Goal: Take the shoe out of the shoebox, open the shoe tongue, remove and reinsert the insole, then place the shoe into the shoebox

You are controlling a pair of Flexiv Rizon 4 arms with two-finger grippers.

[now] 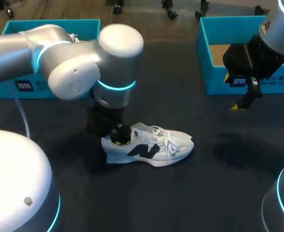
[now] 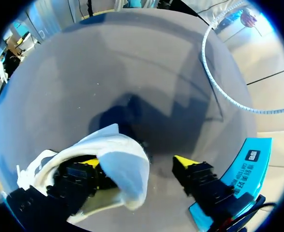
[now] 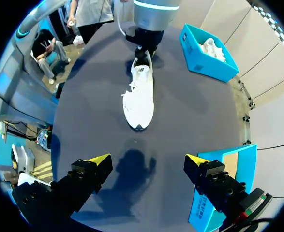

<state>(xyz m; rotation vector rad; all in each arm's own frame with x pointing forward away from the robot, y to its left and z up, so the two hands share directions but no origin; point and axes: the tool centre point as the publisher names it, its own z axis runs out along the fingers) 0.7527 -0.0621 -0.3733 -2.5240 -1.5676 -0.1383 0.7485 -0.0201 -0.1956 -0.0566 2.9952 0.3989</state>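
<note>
1. Step in hand: the left pincer (image 2: 138, 162) is at the heel of the white sneaker (image 1: 151, 147), which is out of its box. This is judged to be the release of the sneaker just set down on the table.
2. Left pincer state: wide open and gripping nothing. One yellow fingertip (image 2: 91, 162) sits inside the shoe opening. The other fingertip (image 2: 185, 162) stands outside, apart from the heel. The heel wall lies between them.
3. Next move, as a judgement: lift the open fingers clear of the heel and leave the sneaker in place. The soft collar may fold under pressure, so a shallow bite could slip.
4. Sneaker position: upright on its sole on the dark surface (image 1: 219, 193), near the middle. The toe points toward the right arm's side, and the laces lie loose over the tongue.
5. Right pincer (image 3: 146, 159): wide open and empty. It hangs above the surface, well apart from the sneaker and facing its toe. It is judged free to lift the tongue.
6. Boxes: the right shoebox (image 1: 216, 79) stands just beside the right pincer. The left shoebox (image 1: 6, 89) sits behind the left arm and holds a second white shoe (image 3: 209, 48).
</note>
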